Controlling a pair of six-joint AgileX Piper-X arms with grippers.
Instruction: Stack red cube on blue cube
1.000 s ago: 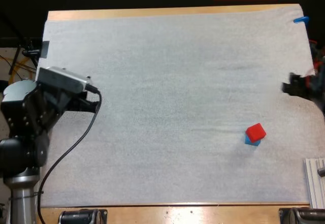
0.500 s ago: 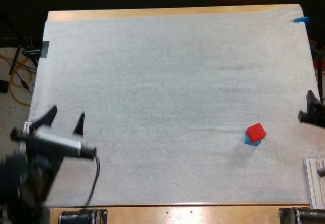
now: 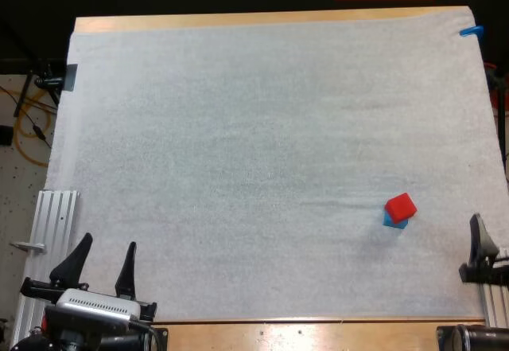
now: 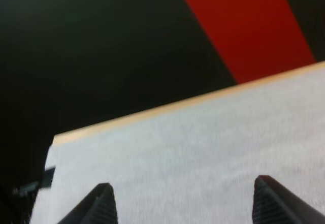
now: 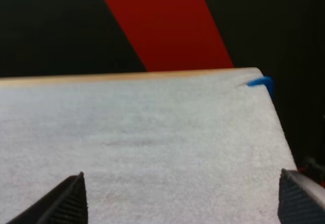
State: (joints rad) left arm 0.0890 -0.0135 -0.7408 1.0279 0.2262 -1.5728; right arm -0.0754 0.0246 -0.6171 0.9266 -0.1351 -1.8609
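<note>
The red cube (image 3: pixel 400 206) rests on top of the blue cube (image 3: pixel 395 222), slightly turned, at the right side of the white mat (image 3: pixel 254 168). My left gripper (image 3: pixel 102 259) is at the mat's near left corner, far from the cubes, open and holding nothing. The left wrist view has its fingers (image 4: pixel 104 203) wide apart over bare mat. One finger (image 3: pixel 478 241) of my right gripper stands at the mat's right edge, a little nearer than the cubes. In the right wrist view my right gripper (image 5: pixel 181 176) is open over bare mat.
An aluminium rail (image 3: pixel 54 232) lies off the mat's left edge near the front. Another rail (image 3: pixel 495 307) lies at the near right corner. The wooden table edge (image 3: pixel 262 18) runs along the far side.
Both arms have drawn back toward the table's near edge: the left one from mid-left to the near left corner, the right one down along the right edge. The stacked cubes have not moved.
</note>
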